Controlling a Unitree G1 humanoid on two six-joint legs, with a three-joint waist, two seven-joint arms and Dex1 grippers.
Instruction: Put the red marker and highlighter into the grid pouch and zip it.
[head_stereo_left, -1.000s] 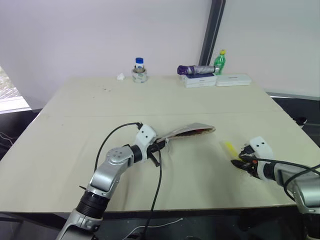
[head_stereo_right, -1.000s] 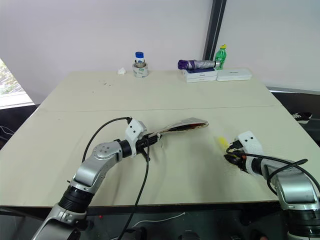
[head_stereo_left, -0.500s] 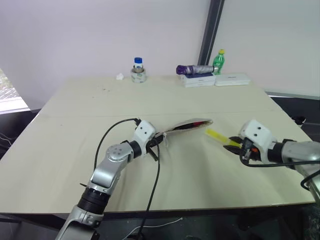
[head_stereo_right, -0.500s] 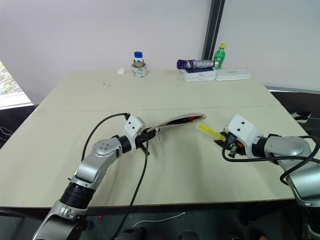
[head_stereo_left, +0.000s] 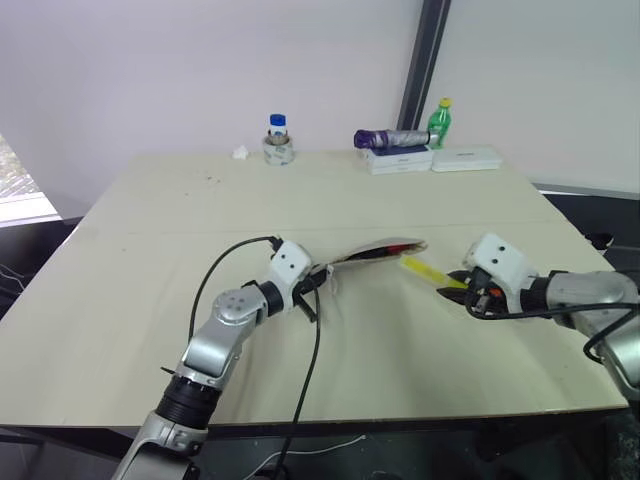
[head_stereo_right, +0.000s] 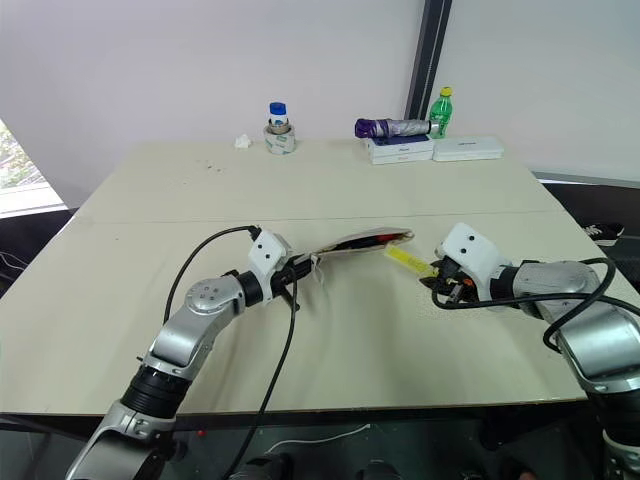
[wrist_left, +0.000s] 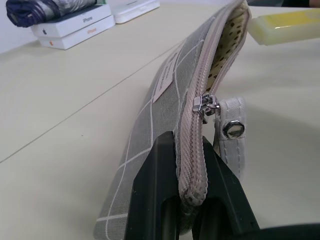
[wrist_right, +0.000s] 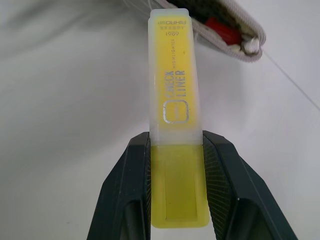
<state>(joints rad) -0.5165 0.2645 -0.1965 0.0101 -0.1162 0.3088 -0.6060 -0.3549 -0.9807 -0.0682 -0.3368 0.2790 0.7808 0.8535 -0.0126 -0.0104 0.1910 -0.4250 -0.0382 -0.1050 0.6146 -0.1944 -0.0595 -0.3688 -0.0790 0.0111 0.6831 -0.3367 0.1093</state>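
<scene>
The grid pouch (head_stereo_left: 352, 259) is held off the table, mouth open toward the right. My left gripper (head_stereo_left: 318, 282) is shut on its closed end, just behind the zipper slider (wrist_left: 205, 105). Inside the open mouth lies the red marker (wrist_right: 222, 29), only its red end showing. My right gripper (head_stereo_left: 455, 287) is shut on the highlighter (head_stereo_left: 422, 269) at its rear. The yellow pen points left, and its tip sits just at the pouch's mouth (wrist_right: 174, 90).
At the table's far edge stand a blue-capped jar (head_stereo_left: 278, 140), a purple folded umbrella (head_stereo_left: 390, 139) on white boxes (head_stereo_left: 400, 160), a green bottle (head_stereo_left: 439, 122) and a flat white case (head_stereo_left: 466, 159). A black cable (head_stereo_left: 318, 350) hangs from my left arm over the front edge.
My right gripper has lifted the highlighter off the table and carried it left, up to the pouch's open mouth. The left gripper has kept the pouch in place.
</scene>
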